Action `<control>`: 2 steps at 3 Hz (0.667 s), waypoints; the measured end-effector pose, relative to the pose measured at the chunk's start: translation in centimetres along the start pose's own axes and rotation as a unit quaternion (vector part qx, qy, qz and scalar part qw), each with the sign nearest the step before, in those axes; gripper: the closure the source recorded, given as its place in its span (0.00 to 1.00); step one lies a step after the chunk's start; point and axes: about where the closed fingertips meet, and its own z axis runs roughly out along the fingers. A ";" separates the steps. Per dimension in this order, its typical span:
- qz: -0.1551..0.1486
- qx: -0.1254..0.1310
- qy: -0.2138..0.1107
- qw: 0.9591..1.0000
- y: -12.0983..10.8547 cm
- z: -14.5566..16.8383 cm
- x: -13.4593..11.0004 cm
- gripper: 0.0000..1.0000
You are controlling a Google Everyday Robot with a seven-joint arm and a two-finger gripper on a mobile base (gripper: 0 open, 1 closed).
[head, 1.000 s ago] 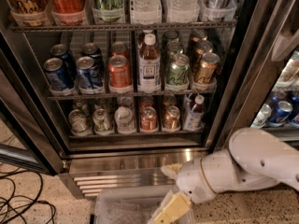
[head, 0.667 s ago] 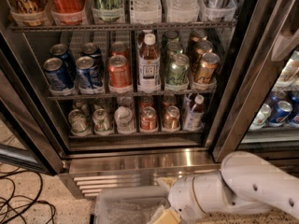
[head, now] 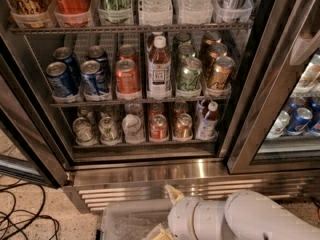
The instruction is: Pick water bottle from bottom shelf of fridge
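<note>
The fridge (head: pixel 150 176) stands with its door open, over a shiny steel base and grille. On the bottom shelf (head: pixel 145 145), a dark wire rack, the water bottle (head: pixel 132 125) stands in the third lane from the left: small, clear, white cap. Cans stand beside it, and a white-capped reddish drink bottle (head: pixel 206 120) is at the right end. My gripper (head: pixel 165 212) is low at the bottom edge of the view, below the fridge base and well away from the bottle. Its tan fingers (head: pixel 172 193) stand apart and hold nothing.
The middle rack holds blue, orange and green cans and a tall tea bottle (head: pixel 159 69). A grey bin (head: pixel 125 219) lies on the floor under the gripper. Black cables (head: pixel 25 214) trail at the left. The open door's frame (head: pixel 30 144) is at the left, and a second cooler (head: pixel 300 119) at the right.
My arm and gripper have sunk lower and moved left, toward the bottom edge of the view. The items in the fridge have not moved.
</note>
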 end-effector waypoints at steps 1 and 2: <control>-0.007 0.039 -0.005 0.999 -1.7 0.1 -0.7 0.00; 0.005 0.066 -0.026 0.997 -1.9 0.6 0.5 0.00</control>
